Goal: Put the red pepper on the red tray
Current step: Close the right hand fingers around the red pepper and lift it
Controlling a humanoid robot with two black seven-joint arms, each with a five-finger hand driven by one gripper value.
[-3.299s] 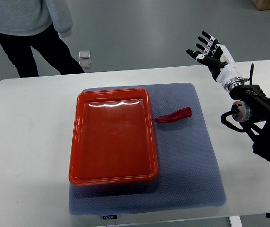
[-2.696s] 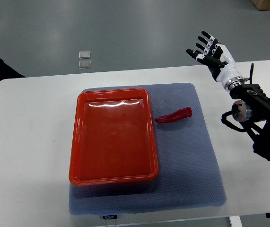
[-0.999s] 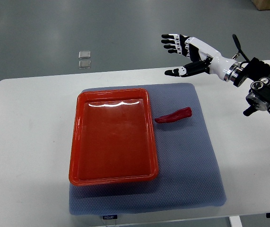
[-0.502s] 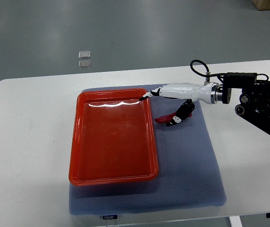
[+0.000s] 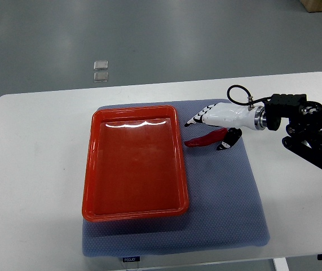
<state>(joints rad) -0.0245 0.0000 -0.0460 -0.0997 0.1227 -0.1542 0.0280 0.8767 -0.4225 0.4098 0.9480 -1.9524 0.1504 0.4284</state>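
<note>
White tabletop (image 5: pixel 31 169), with a blue-grey textured mat (image 5: pixel 228 209) laid over its middle. Left arm nowhere in the shot.

On the mat's left half sits the rectangular glossy red plastic tray (image 5: pixel 133 161), with nothing in it. So you can log the placing as not done; by my reading the grasp, the lift and the carry to 9 o'clock are all ahead of you.

Just off the tray's right rim, toward its 2 o'clock corner, the small curved red pepper (image 5: pixel 206 139) lies flat on the mat, its narrow end pointing at the rim without quite touching it.

Over the pepper is the white right hand with black fingertips (image 5: pixel 220 121), its arm reaching in from 3 o'clock. The fingers (image 5: pixel 197 117) are extended toward 9 o'clock, running along the pepper's 12 o'clock side, only loosely spread. The thumb (image 5: pixel 228 140) drops to the pepper's thick end at its 3 o'clock, at or just beside it. The hand brackets the pepper but has no hold on it that you can see; nothing is lifted.

Judge this as the closing-in stage of the pick.
</note>
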